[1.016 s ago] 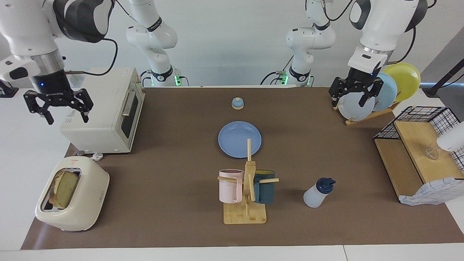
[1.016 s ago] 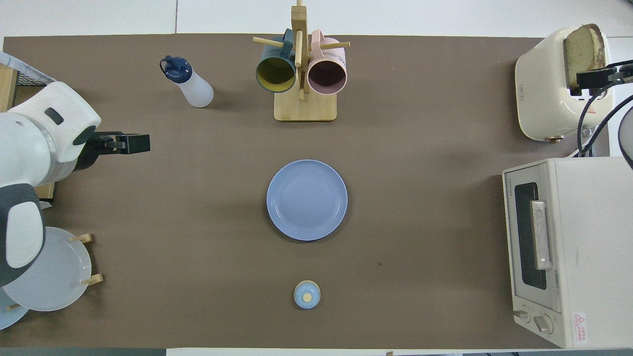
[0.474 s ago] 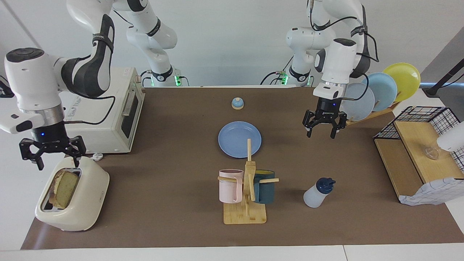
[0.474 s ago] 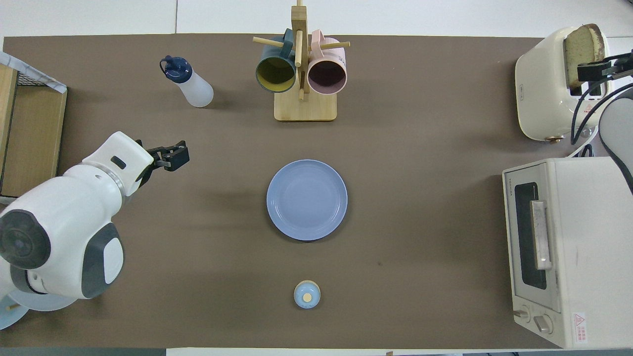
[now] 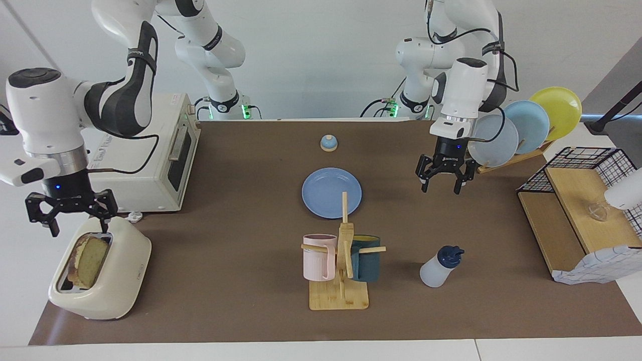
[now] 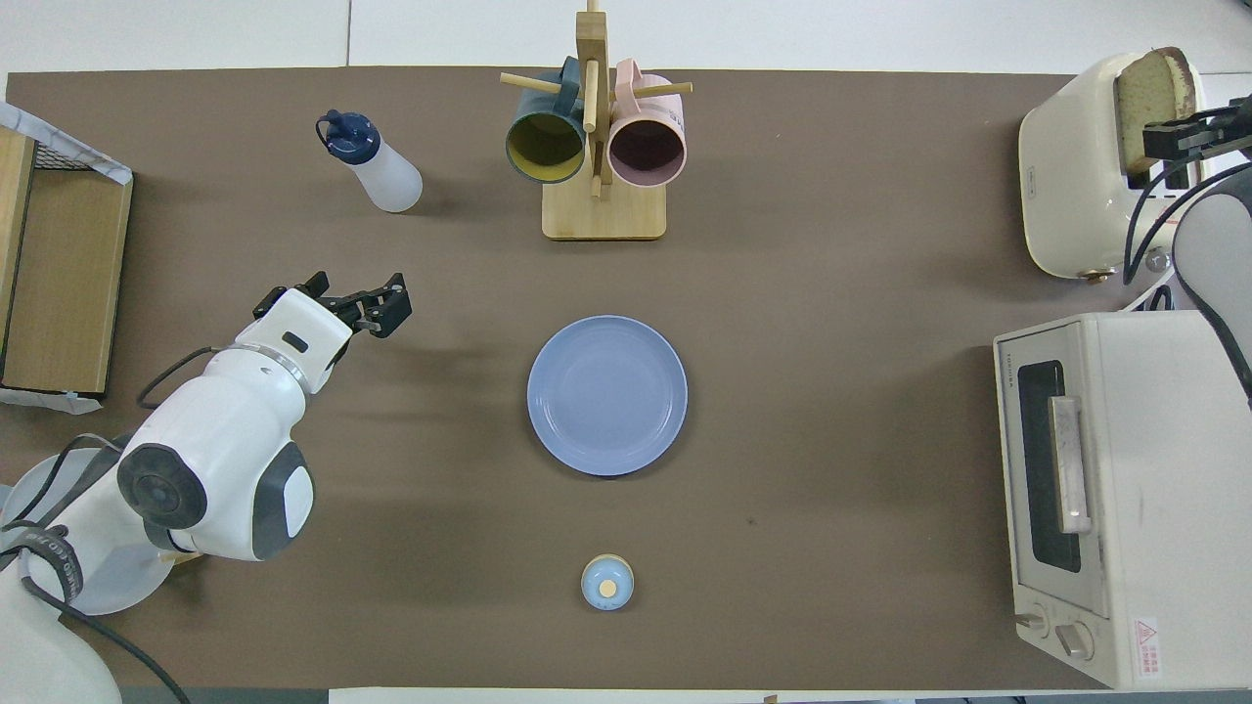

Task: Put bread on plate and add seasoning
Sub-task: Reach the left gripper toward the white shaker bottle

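The bread point(image 5: 89, 260) stands upright in the slot of a cream toaster point(image 5: 108, 288) at the right arm's end of the table; it also shows in the overhead view point(image 6: 1149, 90). My right gripper point(image 5: 77, 229) is open, just above the toaster's end nearer the robots, and clear of the bread. The blue plate point(image 5: 331, 193) lies flat and bare at mid-table. The seasoning point(image 5: 439, 268), whitish with a navy cap, stands farther from the robots than the plate, toward the left arm's end. My left gripper point(image 5: 441, 189) is open and empty, over bare mat between the plate and the plate rack.
A toaster oven point(image 5: 145, 155) stands beside the toaster, nearer the robots. A wooden mug rack point(image 5: 341, 260) with two mugs stands just past the plate. A small bell point(image 5: 328, 143) sits nearer the robots. A plate rack point(image 5: 521, 133) and a wire basket with wooden shelf point(image 5: 577, 210) stand at the left arm's end.
My right gripper came down to just above the toaster. My left gripper moved from the plate rack down and toward the plate.
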Controlling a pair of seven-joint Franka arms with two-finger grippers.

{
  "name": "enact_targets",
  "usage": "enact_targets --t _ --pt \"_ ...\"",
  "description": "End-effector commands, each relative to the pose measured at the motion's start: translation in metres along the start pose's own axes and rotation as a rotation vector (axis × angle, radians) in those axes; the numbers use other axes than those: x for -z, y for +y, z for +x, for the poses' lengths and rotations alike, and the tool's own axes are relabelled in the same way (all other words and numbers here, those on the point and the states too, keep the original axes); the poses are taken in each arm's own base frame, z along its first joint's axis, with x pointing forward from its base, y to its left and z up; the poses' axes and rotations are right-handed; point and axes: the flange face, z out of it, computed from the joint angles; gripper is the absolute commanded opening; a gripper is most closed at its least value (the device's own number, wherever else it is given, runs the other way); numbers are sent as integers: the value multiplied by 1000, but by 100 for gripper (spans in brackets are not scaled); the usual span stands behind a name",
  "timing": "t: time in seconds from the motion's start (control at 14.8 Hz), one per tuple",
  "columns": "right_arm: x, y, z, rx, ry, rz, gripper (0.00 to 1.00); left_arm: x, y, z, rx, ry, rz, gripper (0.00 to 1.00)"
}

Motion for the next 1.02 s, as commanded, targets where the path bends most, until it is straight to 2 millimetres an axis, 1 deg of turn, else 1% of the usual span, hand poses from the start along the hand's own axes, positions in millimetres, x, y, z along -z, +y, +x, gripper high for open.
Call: enact_targets --t 0.0,0.07,0.14,0.2,0.27,0.47,0.54,0.61,0.68,0.75,0.81,0.95 --pt "-2 3 6 24 36 -20 75 -22 9 14 10 32 -16 100" --pt "-7 3 7 26 39 -21 75 -28 9 20 14 41 -17 100" --pt "-7 1 8 29 38 -19 74 -37 8 30 16 53 -18 100" --pt "-6 0 9 31 40 -19 68 -46 8 37 14 60 -19 100" --pt "-7 0 9 31 40 -19 61 -55 10 34 11 53 -20 100" --pt "-6 -2 11 41 42 -19 55 -65 1 35 8 68 -1 100" --pt "-7 -3 10 64 39 -23 51 -67 2 43 -2 83 4 100" --pt "-6 -2 11 79 42 -24 43 -75 -2 44 -11 84 23 100" --pt "-7 -2 11 88 38 -24 32 -83 -3 44 -27 85 40 100" --pt "-6 -2 10 96 35 -24 15 -89 -6 45 -44 94 62 100" --pt "-5 -3 11 104 31 -26 0 -91 -5 48 -56 102 73 100" --pt "-4 -2 12 125 23 -40 0 -90 -4 56 -49 119 74 100"
